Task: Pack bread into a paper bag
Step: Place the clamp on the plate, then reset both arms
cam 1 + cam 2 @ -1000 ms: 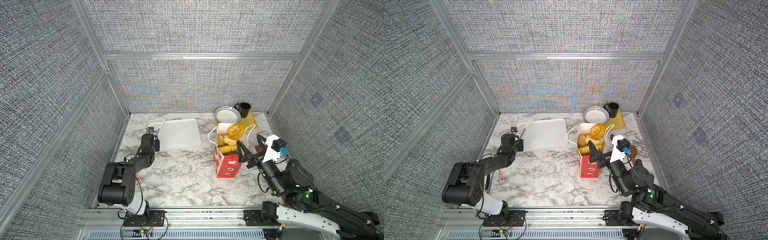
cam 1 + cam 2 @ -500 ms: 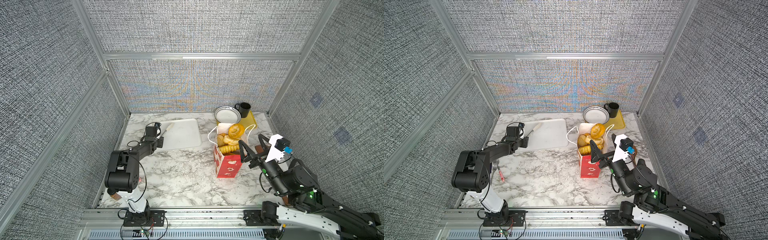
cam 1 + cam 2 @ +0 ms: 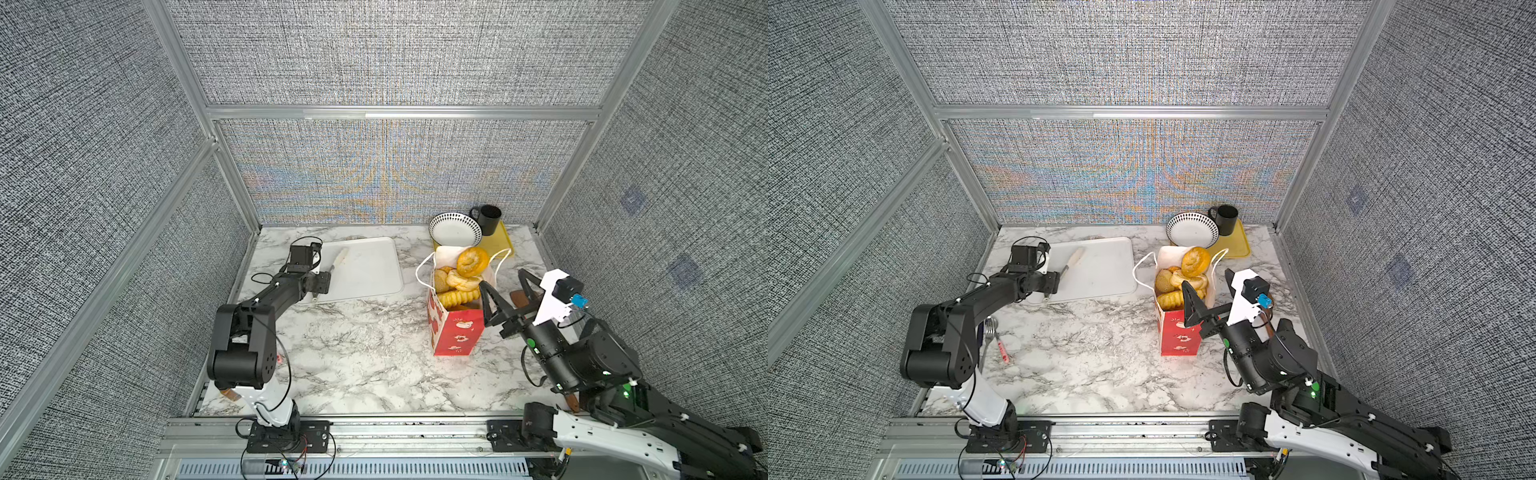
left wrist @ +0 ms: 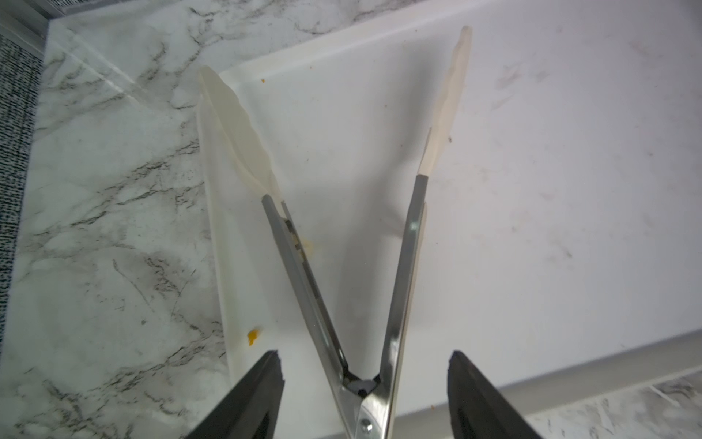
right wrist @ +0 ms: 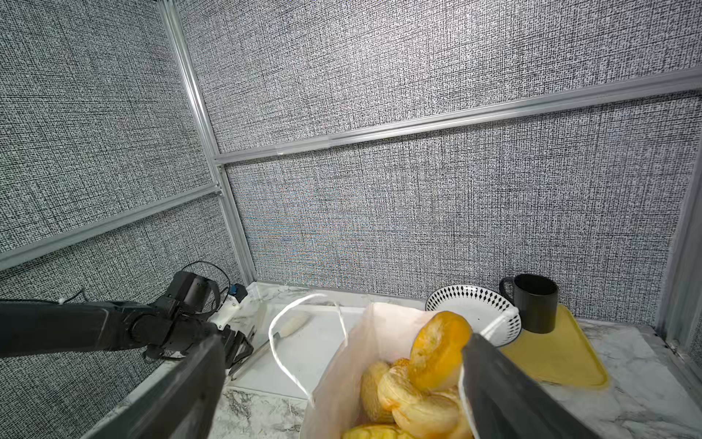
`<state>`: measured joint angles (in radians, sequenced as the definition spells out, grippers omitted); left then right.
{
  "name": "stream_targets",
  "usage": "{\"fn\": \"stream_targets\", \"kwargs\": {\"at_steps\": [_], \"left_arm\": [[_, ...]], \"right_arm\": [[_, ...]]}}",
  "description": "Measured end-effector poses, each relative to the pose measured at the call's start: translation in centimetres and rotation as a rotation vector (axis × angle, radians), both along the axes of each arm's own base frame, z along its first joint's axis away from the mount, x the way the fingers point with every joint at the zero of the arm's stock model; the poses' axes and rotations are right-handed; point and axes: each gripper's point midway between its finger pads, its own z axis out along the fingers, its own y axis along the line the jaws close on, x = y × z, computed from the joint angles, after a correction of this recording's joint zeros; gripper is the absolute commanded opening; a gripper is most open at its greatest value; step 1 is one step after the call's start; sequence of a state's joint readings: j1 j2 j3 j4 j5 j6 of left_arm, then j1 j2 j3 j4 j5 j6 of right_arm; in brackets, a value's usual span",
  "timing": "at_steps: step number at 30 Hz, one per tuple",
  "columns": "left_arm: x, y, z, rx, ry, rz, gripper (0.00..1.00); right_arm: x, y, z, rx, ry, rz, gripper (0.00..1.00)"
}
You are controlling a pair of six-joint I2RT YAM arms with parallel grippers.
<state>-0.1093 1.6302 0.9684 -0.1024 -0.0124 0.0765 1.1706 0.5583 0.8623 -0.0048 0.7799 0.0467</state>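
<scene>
Left gripper (image 4: 364,357) stands with jaws apart over the white tray (image 3: 374,266), tongs (image 4: 405,266) lying untouched between them. Right gripper (image 3: 502,279) gapes wide beside the paper bag (image 3: 457,332), upright on the marble tabletop (image 3: 353,353), bread (image 3: 471,262) heaped above its rim. Grey woven wall panels (image 3: 374,62) in aluminium framing (image 3: 399,113) enclose it.

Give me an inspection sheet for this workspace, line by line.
Surface: marble tabletop; orange crumb on the white tray.
Job's things: bread heaped past the rim of the upright paper bag; none seen outside it.
Clutter: tongs on the tray; bowl, black mug, yellow board, fork.
Grippers: left gripper open astride the tongs' hinge, not touching; right gripper open by the bag's mouth.
Cables: black loops at the left wrist; no snag seen.
Surroundings: grey fabric walls, aluminium frame.
</scene>
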Motion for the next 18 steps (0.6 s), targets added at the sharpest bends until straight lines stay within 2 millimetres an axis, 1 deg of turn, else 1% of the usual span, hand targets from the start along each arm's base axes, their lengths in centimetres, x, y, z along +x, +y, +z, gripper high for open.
{"fn": "stream_targets", "kwargs": {"at_steps": [5,6,8,11,12,14,17,18], "left_arm": [[-1.9,2.4,2.1,0.021,-0.148,0.094,0.75],[-2.3,2.8,2.2,0.028,-0.182,0.116,0.75],[-3.3,3.8,1.9,0.022,-0.214,0.163,0.74],[-3.7,5.8,1.6,0.019,-0.251,0.252,0.73],[-3.6,5.9,1.8,0.017,-0.272,0.269,0.73],[-3.6,5.2,1.5,0.017,-0.301,0.257,0.71],[-3.9,4.4,-0.4,0.059,-0.291,0.255,0.71],[-3.8,4.4,-0.6,0.066,-0.315,0.265,0.71]], "right_arm": [[-0.2,-0.3,-0.4,0.0,0.0,0.003,0.99],[-0.2,-0.5,-0.5,0.006,-0.001,0.002,0.99],[-0.4,-1.0,-0.4,0.019,-0.005,-0.001,0.99],[-0.5,-2.3,0.0,0.051,-0.008,-0.031,0.99],[-0.6,-2.6,0.2,0.057,-0.007,-0.038,0.99],[-0.6,-3.3,0.5,0.072,0.0,-0.059,0.99],[-0.4,-4.4,0.4,0.086,0.012,-0.107,0.99],[-0.4,-4.6,0.1,0.083,0.017,-0.12,0.99]]}}
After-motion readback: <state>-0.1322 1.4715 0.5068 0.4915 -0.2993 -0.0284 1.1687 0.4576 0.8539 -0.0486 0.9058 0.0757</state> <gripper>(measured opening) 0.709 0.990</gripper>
